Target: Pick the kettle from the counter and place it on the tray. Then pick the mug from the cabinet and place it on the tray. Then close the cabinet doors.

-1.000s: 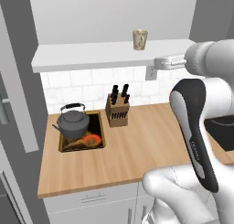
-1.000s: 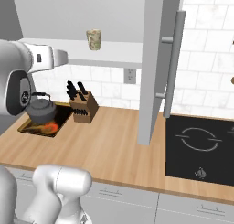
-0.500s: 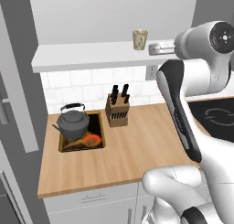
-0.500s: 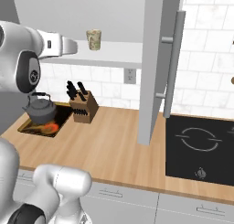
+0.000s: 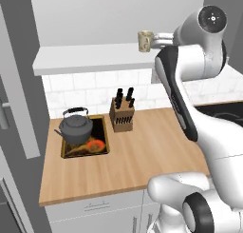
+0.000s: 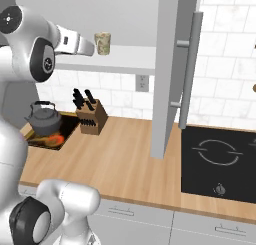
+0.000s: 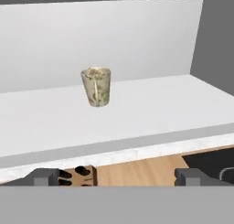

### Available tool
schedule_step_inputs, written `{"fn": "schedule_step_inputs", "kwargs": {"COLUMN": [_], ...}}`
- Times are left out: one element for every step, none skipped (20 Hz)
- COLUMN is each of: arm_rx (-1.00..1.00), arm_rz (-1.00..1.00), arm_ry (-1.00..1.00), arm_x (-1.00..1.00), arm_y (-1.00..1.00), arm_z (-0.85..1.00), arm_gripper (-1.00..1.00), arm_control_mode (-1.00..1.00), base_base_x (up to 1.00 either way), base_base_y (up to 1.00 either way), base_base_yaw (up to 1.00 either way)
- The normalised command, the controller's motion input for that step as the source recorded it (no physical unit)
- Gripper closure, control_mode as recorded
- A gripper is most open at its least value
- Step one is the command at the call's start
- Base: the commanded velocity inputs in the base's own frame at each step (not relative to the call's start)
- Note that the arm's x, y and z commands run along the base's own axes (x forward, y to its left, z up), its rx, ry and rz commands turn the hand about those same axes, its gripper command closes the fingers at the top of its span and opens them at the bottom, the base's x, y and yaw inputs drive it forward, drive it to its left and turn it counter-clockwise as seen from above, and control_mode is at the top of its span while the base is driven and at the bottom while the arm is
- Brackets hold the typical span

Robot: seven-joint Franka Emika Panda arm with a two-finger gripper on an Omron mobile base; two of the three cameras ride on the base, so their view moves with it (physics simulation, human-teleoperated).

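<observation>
The robot's two-finger gripper point(image 7: 117, 176) stands with its jaws spread wide and nothing between them, its two dark fingertips point(image 7: 45, 176) set well apart at the near edge of the cabinet's white shelf-like base point(image 7: 137, 113). It touches nothing. The beige speckled mug point(image 7: 96, 86) stands upright on that shelf, farther in than the gripper and clear of both fingers, roughly in line with the gap between them and a little toward the left finger. In the left base view the arm's hand reaches toward the mug point(image 5: 144, 41) at shelf height, close beside it but apart from it; in the right base view the mug point(image 6: 102, 43) stands just past the tip of the outstretched hand.

Below, the dark grey kettle point(image 5: 76, 126) sits upright on the wooden-rimmed tray point(image 5: 105, 140) at the left end of the butcher-block counter point(image 5: 137, 156), with the tray's orange-red pattern showing in front of it. A wooden knife block point(image 5: 122, 114) stands just right of the tray, near the tiled back wall. A cabinet door point(image 6: 167, 69) hangs open, edge-on in the right base view, its slim metal bar handle point(image 6: 188, 69) facing the black cooktop point(image 6: 220, 161) set into the counter's right end.
</observation>
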Motion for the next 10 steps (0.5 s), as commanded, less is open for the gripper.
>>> {"fn": "schedule_step_inputs", "kwargs": {"arm_rx": [0.09,0.09,0.05,0.04,0.03,0.01,0.00,0.00,0.00,0.00], "arm_rz": [0.00,0.00,0.00,0.00,0.00,0.00,0.00,0.00,0.00,0.00], "arm_ry": [0.00,0.00,0.00,0.00,0.00,0.00,0.00,0.00,0.00,0.00], "arm_x": [0.36,0.37,0.37,0.42,0.43,0.45,0.44,0.48,0.47,0.47], "arm_y": [-0.08,0.00,0.00,0.00,0.00,0.00,0.00,0.00,0.04,0.08], "arm_z": [-0.13,-0.18,-0.21,-0.23,-0.25,-0.30,-0.30,-0.31,-0.28,-0.23], "arm_gripper": [-1.00,-1.00,-1.00,-1.00,-1.00,-1.00,-1.00,-1.00,-1.00,-1.00], "arm_control_mode": [-1.00,-1.00,-1.00,-1.00,-1.00,-1.00,-1.00,-1.00,-1.00,-1.00], "base_base_x": [0.00,0.00,0.00,0.00,0.00,0.00,0.00,0.00,0.00,0.00], "base_base_y": [0.00,0.00,0.00,0.00,0.00,0.00,0.00,0.00,0.00,0.00], "base_base_yaw": [0.00,0.00,0.00,0.00,0.00,0.00,0.00,0.00,0.00,0.00]}}
